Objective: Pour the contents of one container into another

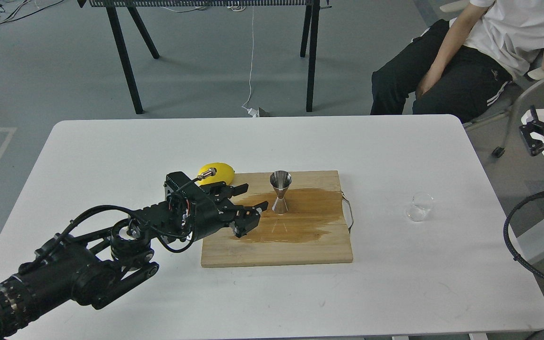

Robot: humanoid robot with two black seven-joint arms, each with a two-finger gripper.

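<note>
The left tool (254, 198) hangs released just left of the upright jigger (280, 192) on the wet board (300, 245), while the glass cup (419, 206) stands well apart on the bench (111, 156)

Black jointed left arm (111, 241), looping black cables, silver connector plug (207, 173)

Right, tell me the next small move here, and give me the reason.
Probably draw the left gripper further back from the jigger. The steel jigger stands upright and free on the cutting board, the left gripper is open and clear of it, and the cup sits ungrasped on the table to the right.
</note>
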